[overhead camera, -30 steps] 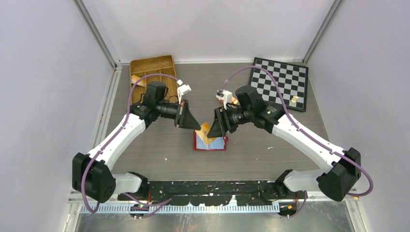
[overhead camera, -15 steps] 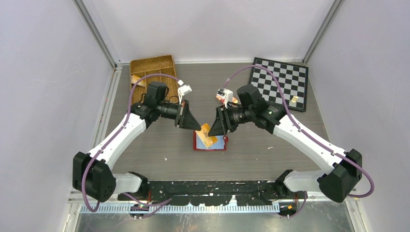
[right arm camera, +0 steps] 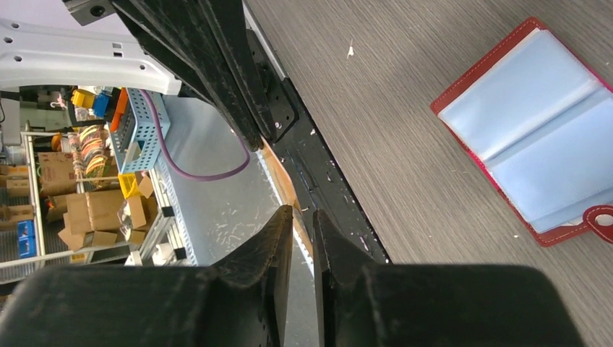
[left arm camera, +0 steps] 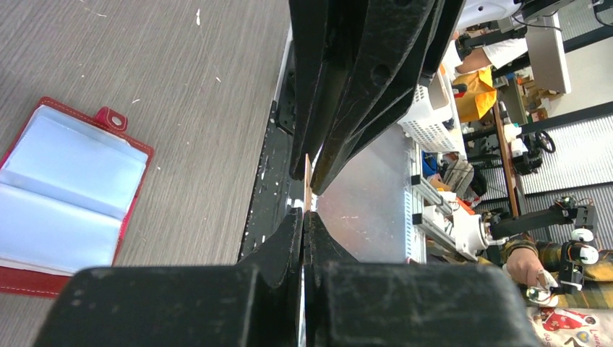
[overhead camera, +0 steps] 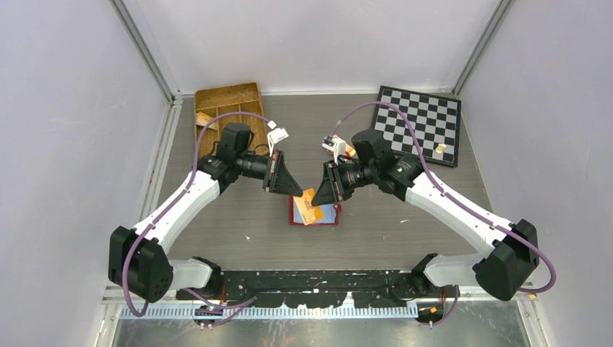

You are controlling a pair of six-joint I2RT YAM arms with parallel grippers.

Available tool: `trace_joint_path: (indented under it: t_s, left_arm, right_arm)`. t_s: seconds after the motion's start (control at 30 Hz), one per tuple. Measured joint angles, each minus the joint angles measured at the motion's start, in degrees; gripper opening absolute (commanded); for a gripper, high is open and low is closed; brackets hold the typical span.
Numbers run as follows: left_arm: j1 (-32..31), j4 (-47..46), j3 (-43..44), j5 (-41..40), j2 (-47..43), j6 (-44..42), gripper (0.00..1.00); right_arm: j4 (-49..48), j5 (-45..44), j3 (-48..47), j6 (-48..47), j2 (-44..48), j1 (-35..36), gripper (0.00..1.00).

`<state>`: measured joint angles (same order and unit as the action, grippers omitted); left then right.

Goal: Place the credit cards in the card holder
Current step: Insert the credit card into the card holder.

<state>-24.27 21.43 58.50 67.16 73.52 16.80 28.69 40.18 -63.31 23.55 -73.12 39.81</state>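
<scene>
The card holder (overhead camera: pixel 323 215) lies open on the table, dark red with clear bluish sleeves; it also shows in the left wrist view (left arm camera: pixel 61 191) and the right wrist view (right arm camera: pixel 535 134). One orange credit card (overhead camera: pixel 311 209) hangs tilted high above the holder's left half, between the two grippers. My left gripper (overhead camera: pixel 295 192) is shut on the card, seen edge-on (left arm camera: pixel 307 181) at its tips. My right gripper (overhead camera: pixel 316 200) faces it tip to tip. Its jaws stand a narrow gap apart, with the card's edge (right arm camera: pixel 278 173) running between them. Another orange card shows in the tray at the back left.
A brown wicker divided tray (overhead camera: pixel 228 101) stands at the back left. A chessboard (overhead camera: pixel 419 123) with a small tan piece lies at the back right. A small white and orange object (overhead camera: pixel 337 145) sits behind the right wrist. The black front rail (overhead camera: pixel 318 278) runs along the near edge.
The card has tipped and slid down toward the near side over the holder. Both arms have barely moved.
</scene>
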Motion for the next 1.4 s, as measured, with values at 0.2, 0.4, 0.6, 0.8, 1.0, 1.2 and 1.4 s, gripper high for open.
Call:
trace_joint_path:
  t_s: [0.2, 0.4, 0.6, 0.8, 1.0, 1.2, 1.4]
  left_arm:
    - [0.0, -1.68, -0.24, 0.44, 0.0, 0.92, 0.0]
    - [0.0, -2.32, -0.26, 0.57, 0.0, 0.98, 0.0]
    - [0.0, -1.73, -0.26, -4.42, 0.26, 0.59, 0.57]
    - [-0.46, 0.76, -2.69, -21.79, 1.11, 2.78, 0.69]
    - [-1.88, 0.59, -10.6, -38.18, 6.19, 10.14, 0.75]
    - [-3.06, -1.42, -10.93, -42.88, 10.14, 12.81, 0.77]
    - [-3.48, -3.08, -10.93, -44.63, 14.73, 14.36, 0.76]
  right_arm:
    - [-1.14, 0.0, 1.73, 0.63, 0.0, 0.26, 0.3]
    - [-1.38, 0.02, 2.36, 0.63, 0.0, 0.26, 0.12]
    - [-3.65, -0.76, 3.52, 2.03, 1.03, 0.61, 0.01]
    - [-6.1, -9.25, 7.21, 6.32, 0.31, -0.87, 0.0]
    - [-11.3, -12.11, 13.7, 10.49, -7.8, -2.45, 0.01]
    - [-15.98, -10.73, 15.17, 11.41, -12.74, -5.31, 0.0]
    - [-18.4, -9.16, 16.46, 12.2, -16.96, -7.63, 0.0]
